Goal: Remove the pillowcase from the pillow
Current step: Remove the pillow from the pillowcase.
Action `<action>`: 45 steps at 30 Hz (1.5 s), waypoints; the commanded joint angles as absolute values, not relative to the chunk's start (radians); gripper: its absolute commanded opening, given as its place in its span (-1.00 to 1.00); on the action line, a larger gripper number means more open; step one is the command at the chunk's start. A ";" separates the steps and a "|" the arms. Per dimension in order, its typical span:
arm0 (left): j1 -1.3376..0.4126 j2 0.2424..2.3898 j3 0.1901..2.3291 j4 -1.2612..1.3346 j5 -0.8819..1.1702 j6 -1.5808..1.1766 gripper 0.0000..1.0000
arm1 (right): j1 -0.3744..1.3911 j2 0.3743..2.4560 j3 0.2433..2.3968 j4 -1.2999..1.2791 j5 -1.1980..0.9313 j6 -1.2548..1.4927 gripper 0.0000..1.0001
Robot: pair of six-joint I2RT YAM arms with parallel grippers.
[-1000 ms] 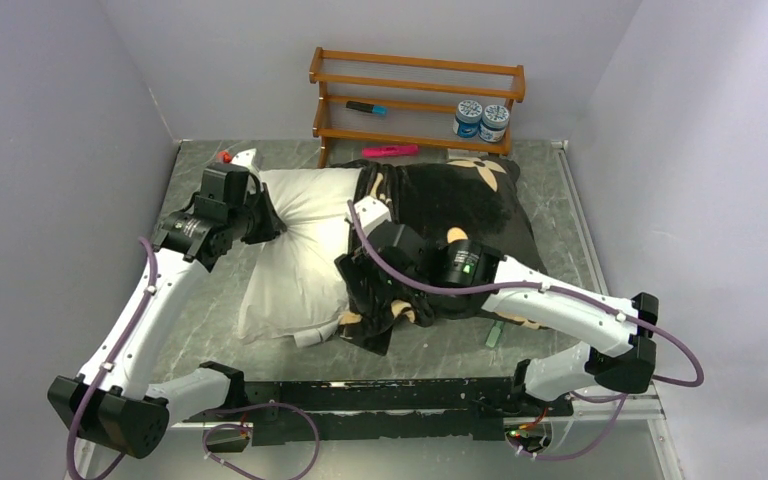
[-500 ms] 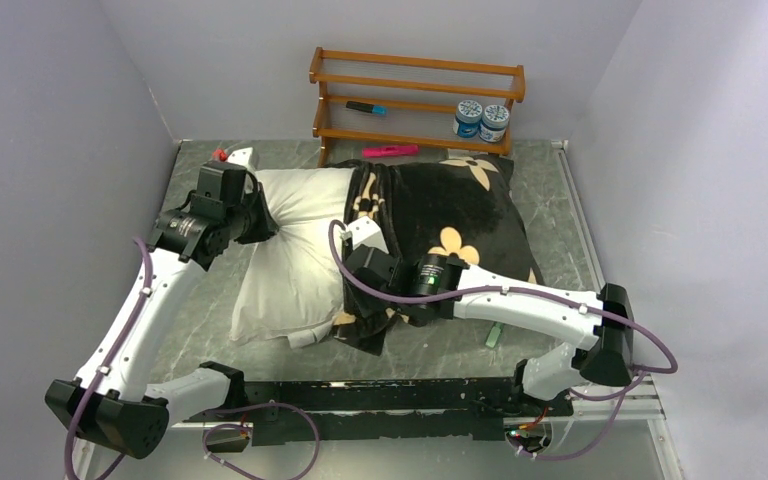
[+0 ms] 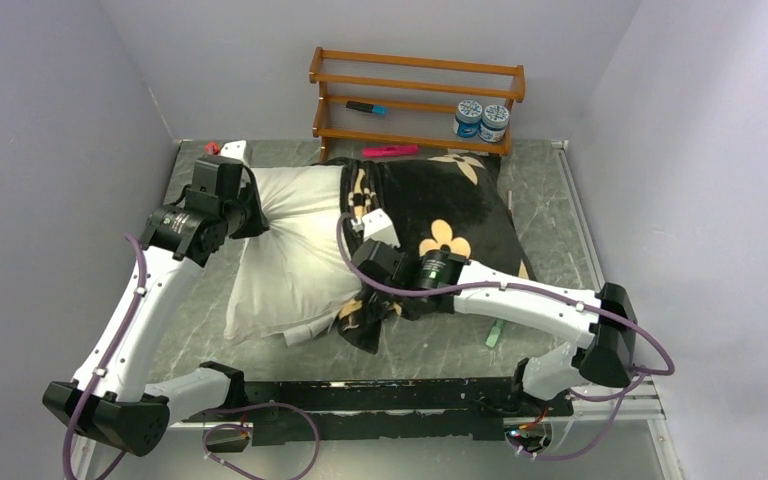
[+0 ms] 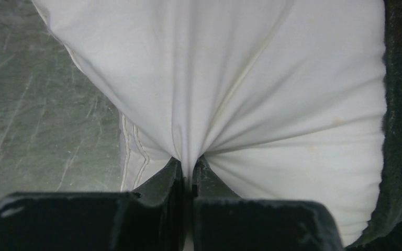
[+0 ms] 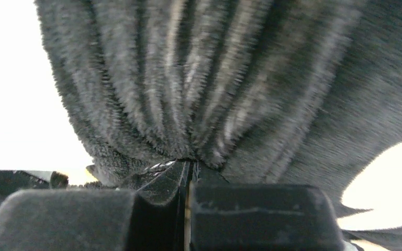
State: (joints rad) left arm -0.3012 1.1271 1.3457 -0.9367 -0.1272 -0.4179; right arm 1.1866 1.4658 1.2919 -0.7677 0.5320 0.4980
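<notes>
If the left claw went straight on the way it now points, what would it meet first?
The pillow: the left claw is shut on a fold of its white cloth, and the cushion's bulk fills the line ahead. The pillowcase lies to one side, probably off that line, though depth is unclear.

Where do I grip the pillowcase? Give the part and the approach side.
Grip the pillowcase at its bunched open hem, midway along the pillow, where the plush folds are loose enough to pinch. Come from above on the near side, like the right hand, shut on a pleat there. The left hand grips the bare pillow end.
</notes>
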 commanded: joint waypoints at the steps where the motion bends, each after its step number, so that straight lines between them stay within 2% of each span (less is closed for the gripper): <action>1: -0.273 1.106 1.481 -0.825 -0.388 -0.351 -0.90 | 1.072 1.371 1.262 -0.866 0.644 0.427 -1.00; 17: -0.235 1.168 1.502 -0.792 -0.510 -0.289 -0.90 | 0.753 1.227 1.204 -0.877 0.622 0.275 -1.00; 19: -0.235 1.164 1.507 -0.786 -0.475 -0.288 -0.90 | 0.753 1.217 1.202 -0.845 0.557 0.247 -1.00; 22: -0.235 1.152 1.493 -0.759 -0.352 -0.299 -0.90 | 0.764 1.200 1.182 -0.749 0.295 0.187 -0.97; 24: -0.235 1.143 1.468 -0.738 -0.267 -0.321 -0.90 | 0.824 1.200 1.164 -0.693 0.208 0.208 -0.85; 29: -0.235 1.114 1.400 -0.704 -0.149 -0.373 -0.90 | 1.005 1.207 1.126 -0.617 0.289 0.392 -0.52; 38: -0.236 1.092 1.389 -0.717 -0.132 -0.382 -0.90 | 1.224 1.212 1.125 -0.590 0.364 0.582 -0.05; 45: -0.250 1.093 1.412 -0.735 -0.164 -0.369 -0.90 | 1.299 1.252 1.062 -0.588 0.457 0.715 0.47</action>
